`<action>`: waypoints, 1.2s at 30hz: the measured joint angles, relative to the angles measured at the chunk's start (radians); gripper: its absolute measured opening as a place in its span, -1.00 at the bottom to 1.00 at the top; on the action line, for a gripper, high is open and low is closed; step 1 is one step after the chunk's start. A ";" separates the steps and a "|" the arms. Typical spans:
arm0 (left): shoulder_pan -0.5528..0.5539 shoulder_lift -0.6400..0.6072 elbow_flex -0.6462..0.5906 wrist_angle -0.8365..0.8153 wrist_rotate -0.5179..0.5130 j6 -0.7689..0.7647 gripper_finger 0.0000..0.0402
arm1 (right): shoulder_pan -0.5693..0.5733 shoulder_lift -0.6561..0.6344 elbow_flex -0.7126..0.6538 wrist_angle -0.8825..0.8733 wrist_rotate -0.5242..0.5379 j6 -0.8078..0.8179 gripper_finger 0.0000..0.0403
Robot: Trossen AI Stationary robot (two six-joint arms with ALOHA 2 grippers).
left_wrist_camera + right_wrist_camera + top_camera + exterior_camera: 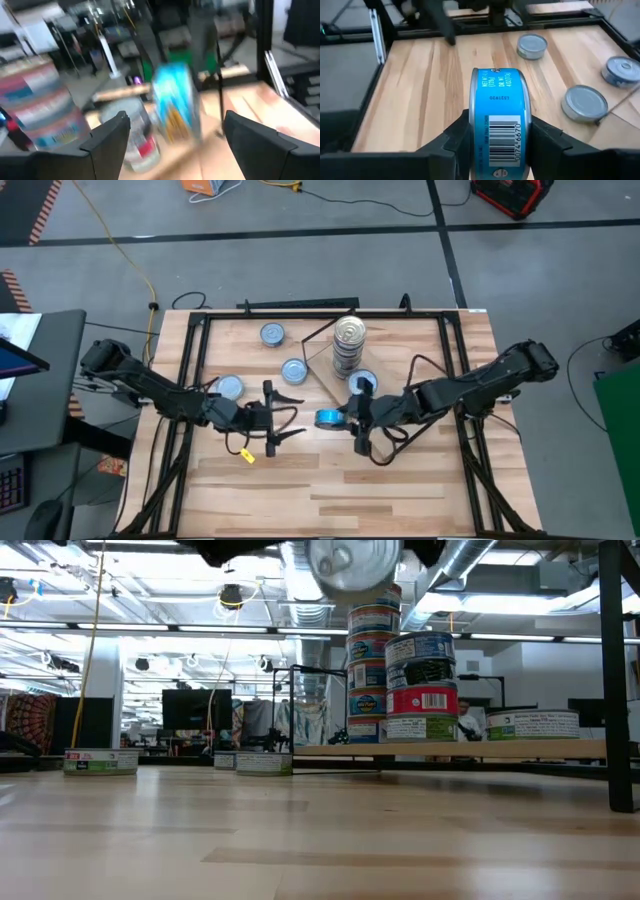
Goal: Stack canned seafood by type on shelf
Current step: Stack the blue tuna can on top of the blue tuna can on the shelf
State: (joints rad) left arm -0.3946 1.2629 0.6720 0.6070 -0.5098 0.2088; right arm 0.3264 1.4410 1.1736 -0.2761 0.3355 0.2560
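Note:
A blue-labelled tin (328, 418) hangs over the middle of the table, with my right gripper (347, 418) shut on it. My left gripper (288, 416) stands open just to the tin's left, its fingers (107, 137) apart and touching nothing. In the blurred left wrist view the tin (172, 107) shows beyond those fingers. On the shelf (322, 365), tins stand in a tall stack (349, 342), with a shorter stack beside it. The low view shows two stacks (375, 670) (420, 685) on the shelf board (480, 748). My right gripper (495, 137) pinches the blue tin across its thickness, one finger on each flat face near the rim (476, 127). The fingers come from the table's right, slanting down. The tin stands on edge, its barcoded side wall (499, 145) toward the wrist, lifted clear of the table.
Three loose tins lie flat on the tabletop left of the shelf (272, 334) (294, 370) (229, 387). A dark metal frame (190, 380) runs along the table's sides and far edge. A yellow tag (247, 455) hangs by my left gripper. The near half of the table is bare wood (330, 490).

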 joint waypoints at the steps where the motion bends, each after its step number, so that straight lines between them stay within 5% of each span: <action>1: -0.007 -0.004 0.000 -0.038 0.000 -0.021 0.53 | 0.000 -0.014 0.009 -0.017 0.000 0.022 -0.15; 7: -0.050 0.100 -0.006 -0.107 0.000 -0.174 0.52 | -0.023 -0.139 0.017 -0.224 -0.009 0.125 -0.14; 15: -0.113 0.214 -0.006 0.119 -0.094 -0.064 0.52 | -0.127 -0.259 0.016 -0.370 -0.044 0.223 -0.13; 26: -0.114 0.194 -0.006 0.069 -0.144 -0.058 0.51 | -0.414 -0.314 -0.068 -0.330 -0.426 0.110 -0.13; 36: -0.105 0.194 -0.006 0.039 -0.144 -0.088 0.51 | -0.619 -0.403 -0.361 0.053 -0.823 0.184 -0.13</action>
State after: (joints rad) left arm -0.4999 1.4570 0.6659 0.6456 -0.6537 0.1211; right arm -0.2926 1.0383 0.8130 -0.2235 -0.4873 0.4404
